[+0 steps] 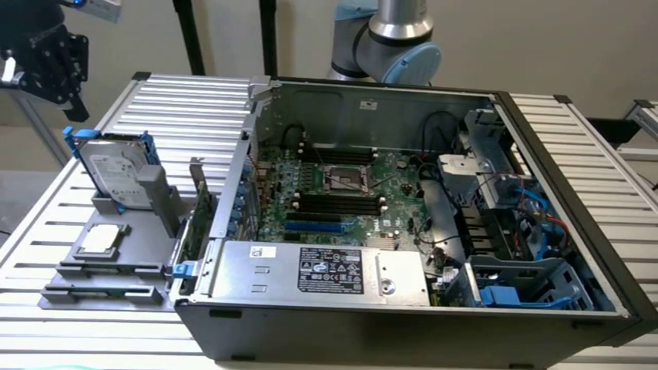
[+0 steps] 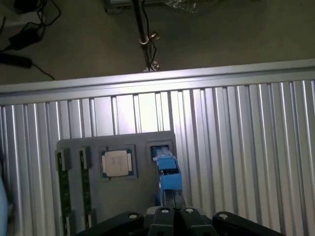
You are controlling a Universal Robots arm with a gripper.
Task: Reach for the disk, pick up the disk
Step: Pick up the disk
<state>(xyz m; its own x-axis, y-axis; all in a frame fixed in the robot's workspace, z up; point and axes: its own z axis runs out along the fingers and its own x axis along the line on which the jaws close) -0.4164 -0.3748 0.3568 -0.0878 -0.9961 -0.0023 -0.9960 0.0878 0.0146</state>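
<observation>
The disk (image 1: pixel 115 173) stands on edge in a grey holder (image 1: pixel 123 266) on the slatted table, at the exterior view's left. It is silver with a white label and a bright blue frame. My black gripper (image 1: pixel 68 99) hangs above and a little to the left of it, not touching. In the wrist view the disk (image 2: pixel 167 171) shows edge-on as a blue strip just beyond my gripper (image 2: pixel 173 202). Its fingers are shut together with nothing between them.
A small square processor chip (image 1: pixel 100 240) lies flat in the holder near the disk, also seen as the chip (image 2: pixel 117 162). A large open computer case (image 1: pixel 411 208) stands right of the holder. A black stand pole (image 2: pixel 141 29) rises beyond the table's edge.
</observation>
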